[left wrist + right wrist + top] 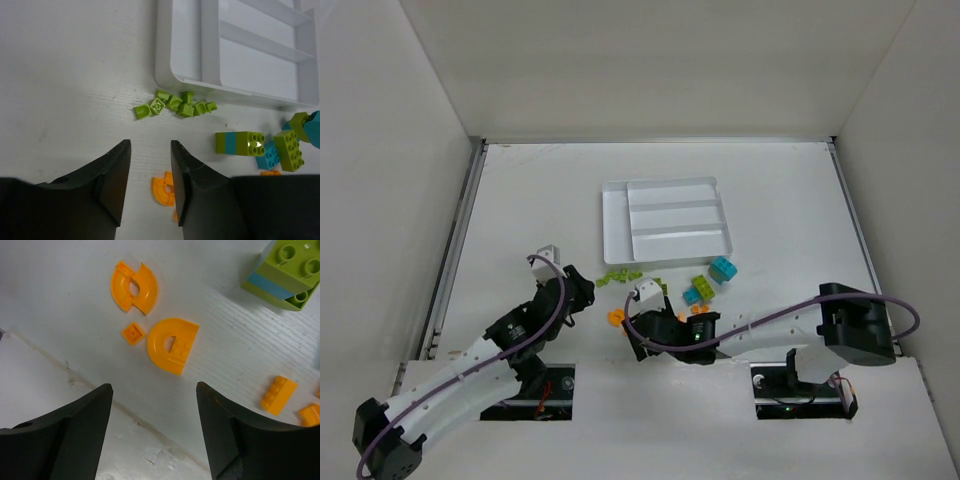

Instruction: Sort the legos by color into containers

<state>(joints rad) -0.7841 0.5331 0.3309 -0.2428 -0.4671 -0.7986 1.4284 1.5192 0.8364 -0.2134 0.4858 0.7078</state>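
The white tray lies mid-table, its compartments showing no legos; it also shows in the left wrist view. Lime pieces cluster just below it. A lime-and-teal brick and a teal brick lie to the right. Orange pieces lie near the front edge: a curved ring piece, a tiny square, a half-disc and a small brick. My left gripper is open and empty, an orange curved piece beside its right finger. My right gripper is open and empty, just short of the half-disc.
The table's front edge runs right under my right gripper. More bricks, lime and teal, lie right of the lime-and-teal brick. White walls enclose the table. The two grippers are close together.
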